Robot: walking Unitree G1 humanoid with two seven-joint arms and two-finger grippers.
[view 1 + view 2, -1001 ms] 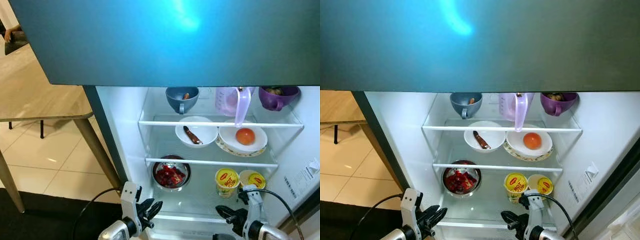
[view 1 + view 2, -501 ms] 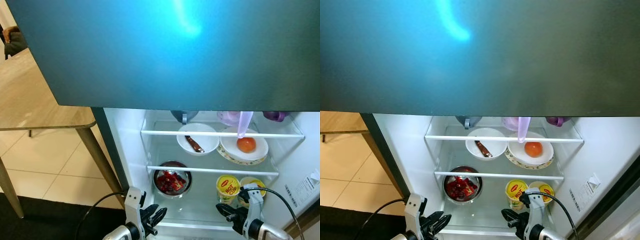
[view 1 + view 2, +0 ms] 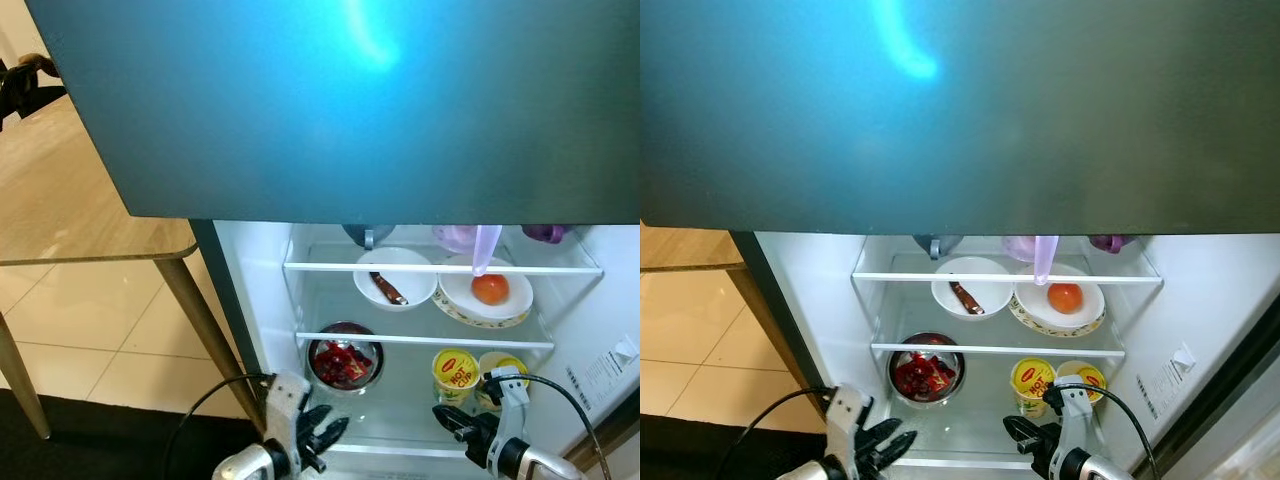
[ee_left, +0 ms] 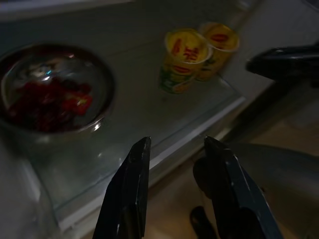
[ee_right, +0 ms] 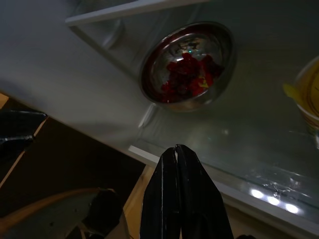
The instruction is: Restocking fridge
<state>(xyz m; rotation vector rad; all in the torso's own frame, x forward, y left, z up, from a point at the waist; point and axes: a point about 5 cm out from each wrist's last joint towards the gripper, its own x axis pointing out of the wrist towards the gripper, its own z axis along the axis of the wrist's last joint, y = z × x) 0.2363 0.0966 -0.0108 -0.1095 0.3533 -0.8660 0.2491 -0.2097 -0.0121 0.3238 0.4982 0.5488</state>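
The left claw hangs with its fingers spread and empty, just before the lip of the fridge's lowest glass shelf. The right claw is pressed closed on nothing. On that shelf sit a shiny steel bowl of red pieces and two yellow noodle cups. Above, a white bowl stands beside a plate holding a round tomato. A wooden table stands left of the open fridge.

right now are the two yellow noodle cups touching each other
Touching: in the left wrist view the front yellow cup presses against the back cup with no gap between them.
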